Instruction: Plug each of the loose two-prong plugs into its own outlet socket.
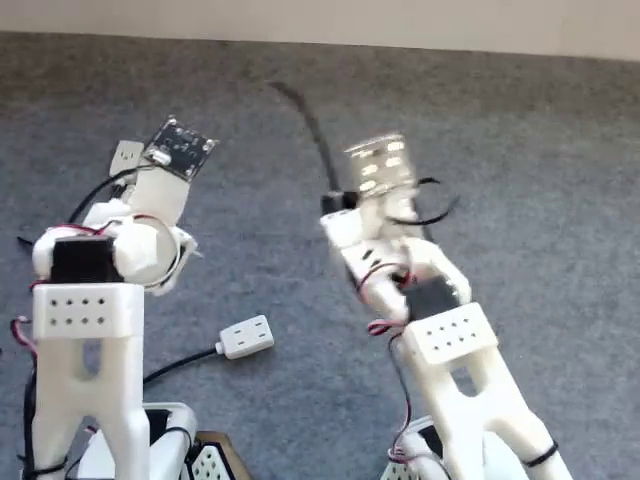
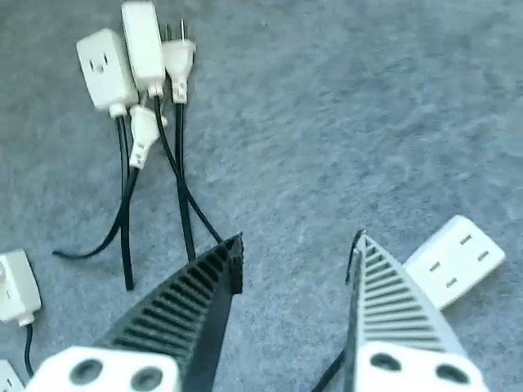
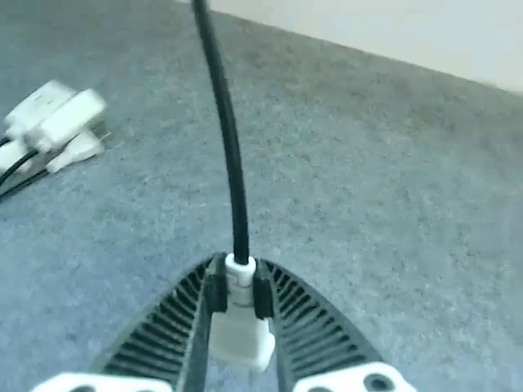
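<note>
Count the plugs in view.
3. One plug is clamped in the right gripper; a pronged plug and a smaller plug lie on the carpet beside the socket blocks. Others may be hidden.

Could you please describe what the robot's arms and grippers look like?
The left arm and right arm are white plastic with black motor blocks, small holes and red and black wires. The left gripper and right gripper have dark, ribbed fingers.
</note>
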